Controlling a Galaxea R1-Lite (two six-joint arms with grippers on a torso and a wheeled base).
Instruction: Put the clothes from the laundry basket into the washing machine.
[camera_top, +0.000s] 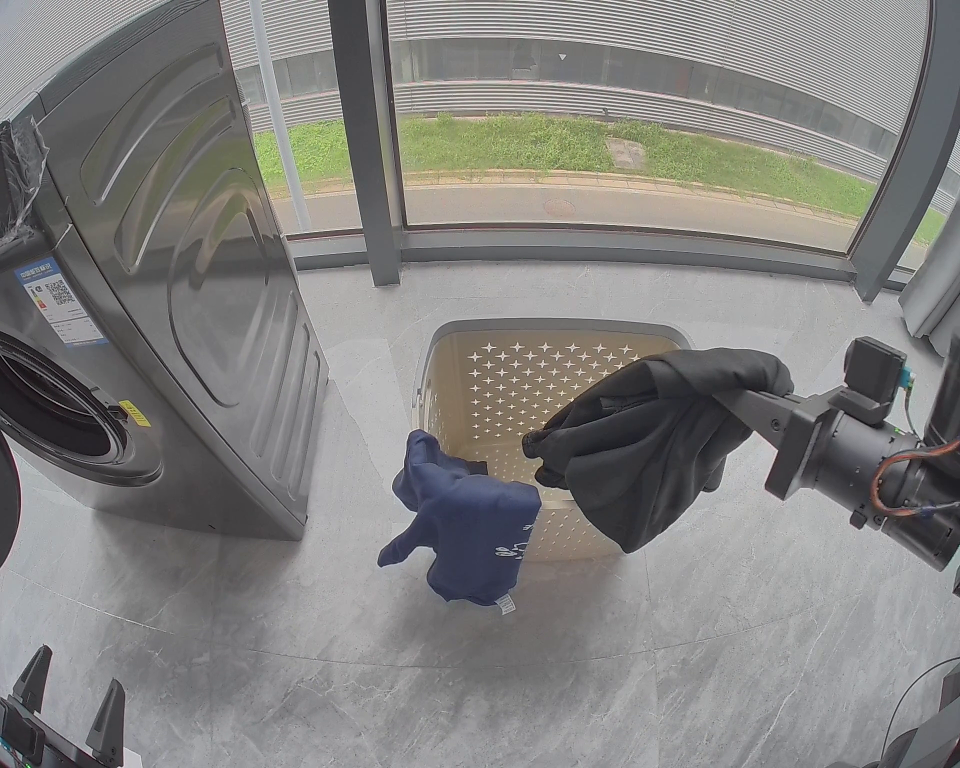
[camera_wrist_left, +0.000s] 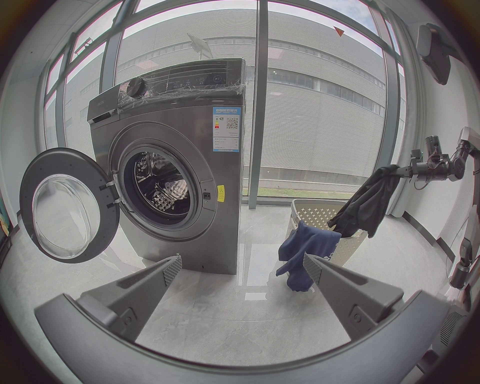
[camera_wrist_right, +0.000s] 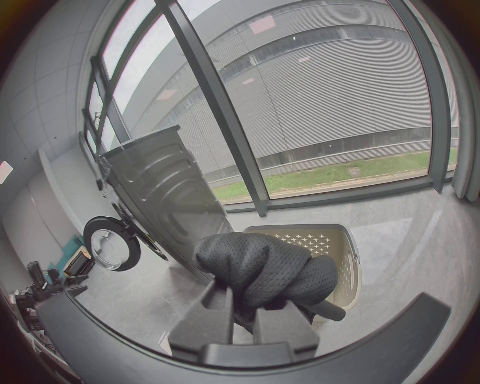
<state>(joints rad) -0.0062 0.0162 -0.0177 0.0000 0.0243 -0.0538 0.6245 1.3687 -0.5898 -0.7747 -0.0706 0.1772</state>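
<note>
The head view looks steeply down, the laundry basket (camera_top: 550, 328) just left of the right claw (camera_top: 735, 400). The low left wrist view faces the washing machine (camera_wrist_left: 225, 170) well beyond the left claw (camera_wrist_left: 241, 260); the right wrist view, close over its claw's dark garment (camera_wrist_right: 260, 270), shares basket and machine.

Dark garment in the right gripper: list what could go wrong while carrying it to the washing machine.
1. The dark garment hangs loose from the right gripper, so it might catch the laundry basket rim or slip free.
2. The blue garment is draped over that rim, mostly outside; a brush could pull it to the floor.
</note>
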